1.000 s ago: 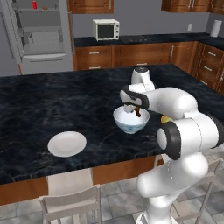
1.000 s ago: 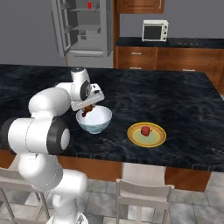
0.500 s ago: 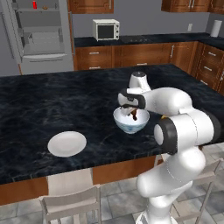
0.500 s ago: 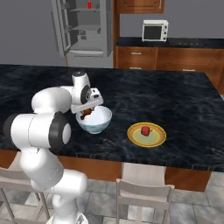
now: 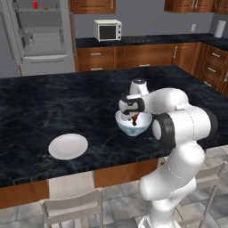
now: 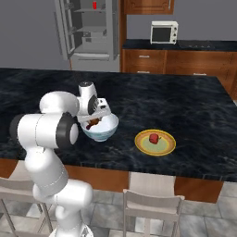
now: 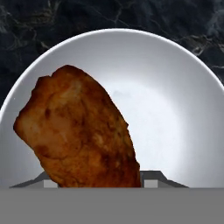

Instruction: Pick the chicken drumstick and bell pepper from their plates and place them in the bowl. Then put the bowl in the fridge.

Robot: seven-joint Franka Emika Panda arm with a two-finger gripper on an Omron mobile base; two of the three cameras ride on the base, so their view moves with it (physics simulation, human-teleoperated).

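I have the gripper (image 5: 135, 116) clamped on the chicken drumstick (image 7: 78, 131), hanging it right over the bowl (image 7: 175, 87) (directly beneath) so a release should drop it inside.

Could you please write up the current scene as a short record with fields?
gripper: over the bowl, closed on the chicken drumstick
chicken drumstick: held above the bowl's inside
bowl: on the dark counter, near its front edge
bell pepper: on the yellow-orange plate, not yet moved
white plate: bare, left of the bowl
fridge: door open, at the back of the room
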